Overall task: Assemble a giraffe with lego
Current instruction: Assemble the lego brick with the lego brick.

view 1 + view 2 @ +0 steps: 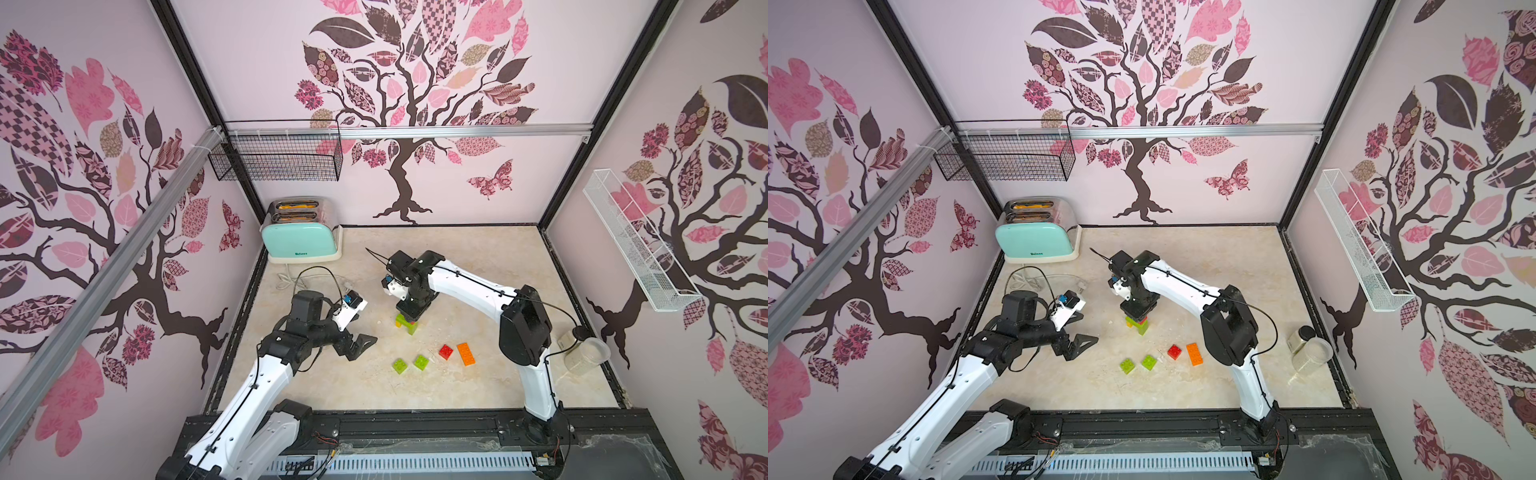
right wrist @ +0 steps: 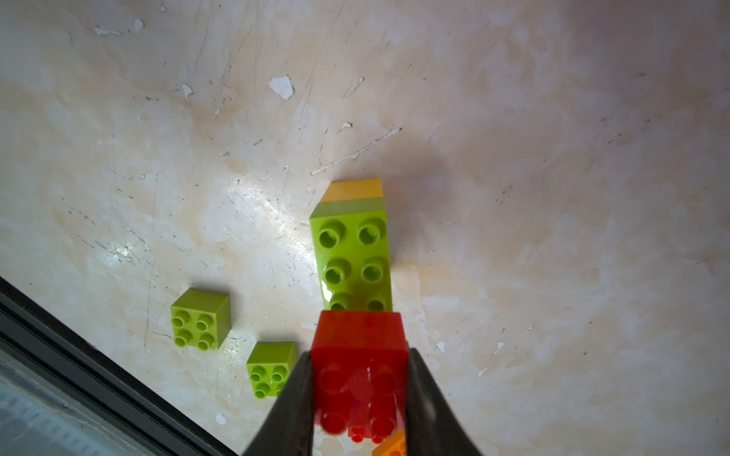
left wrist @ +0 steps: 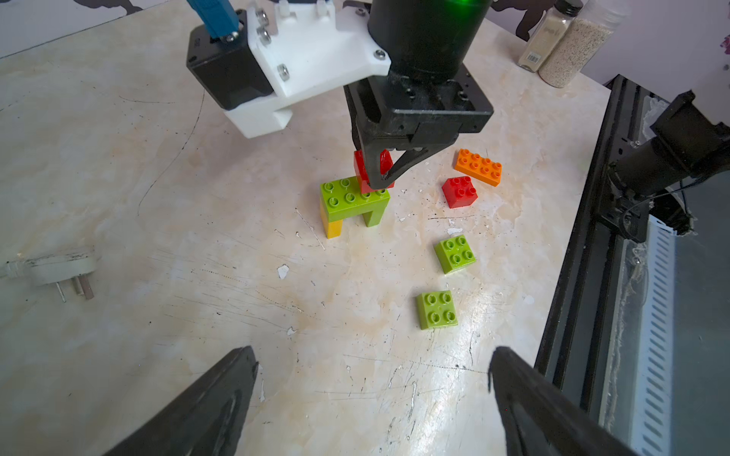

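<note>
Inside right claw [image 2: 359, 353], red brick [image 2: 360, 381] atop giraffe [image 2: 351, 252]

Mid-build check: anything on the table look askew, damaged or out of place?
The giraffe stands upright, with the right gripper shut on the red brick at one end. Only oddities: the tabletop is scratched and chipped, and a loose plug lies on it.
</note>
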You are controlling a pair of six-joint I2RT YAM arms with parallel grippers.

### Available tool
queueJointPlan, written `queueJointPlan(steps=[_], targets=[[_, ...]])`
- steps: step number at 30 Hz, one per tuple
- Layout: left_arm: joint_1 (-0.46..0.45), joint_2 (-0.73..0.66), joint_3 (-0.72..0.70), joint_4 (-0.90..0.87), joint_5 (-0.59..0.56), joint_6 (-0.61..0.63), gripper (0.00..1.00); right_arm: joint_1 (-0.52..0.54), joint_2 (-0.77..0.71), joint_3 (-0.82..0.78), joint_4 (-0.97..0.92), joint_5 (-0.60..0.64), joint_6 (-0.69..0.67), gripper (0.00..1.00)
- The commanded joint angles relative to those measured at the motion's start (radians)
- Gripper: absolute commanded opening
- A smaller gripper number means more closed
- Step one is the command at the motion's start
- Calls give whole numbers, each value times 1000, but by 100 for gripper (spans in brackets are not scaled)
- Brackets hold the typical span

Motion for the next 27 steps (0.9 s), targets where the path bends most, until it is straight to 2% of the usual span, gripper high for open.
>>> queueJointPlan(steps=[1, 27], targets=[[-1, -14, -13, 4, 15, 13, 98, 1, 48, 47, -19, 14, -16, 21], [-11, -7, -6, 0, 12, 13, 98, 8, 21, -85, 70, 0, -35, 22]])
